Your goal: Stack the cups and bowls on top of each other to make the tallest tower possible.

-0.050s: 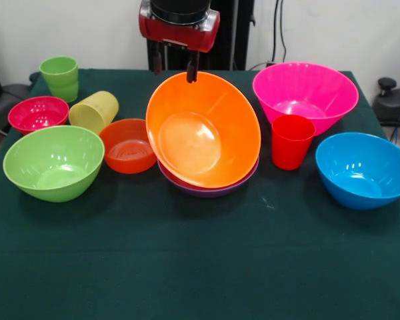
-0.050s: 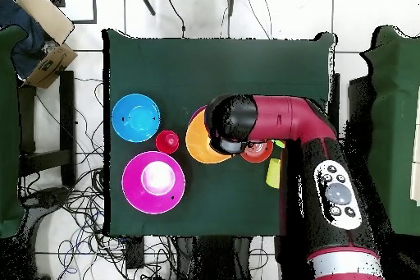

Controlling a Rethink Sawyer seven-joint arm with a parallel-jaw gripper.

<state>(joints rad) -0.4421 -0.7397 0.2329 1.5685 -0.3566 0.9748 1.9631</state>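
Orange glossy plastic, the large round bowl (image 1: pixel 203 130) tilts steeply at the frame's centre, its lower edge resting in the large purple bowl (image 1: pixel 210 189) beneath it. The gripper (image 1: pixel 175 69) hangs open just above the orange rim at its top edge, likely having just let go of it. Loose pieces wait around it: a large pink bowl (image 1: pixel 305 95) upper right, a red tumbler (image 1: pixel 291 141) just below, and a blue bowl (image 1: pixel 363 169) at right. From overhead, the red and black arm (image 2: pixel 283 125) hides the gripper and the lime-green bowl (image 1: pixel 53 162) that shows at left from the front.
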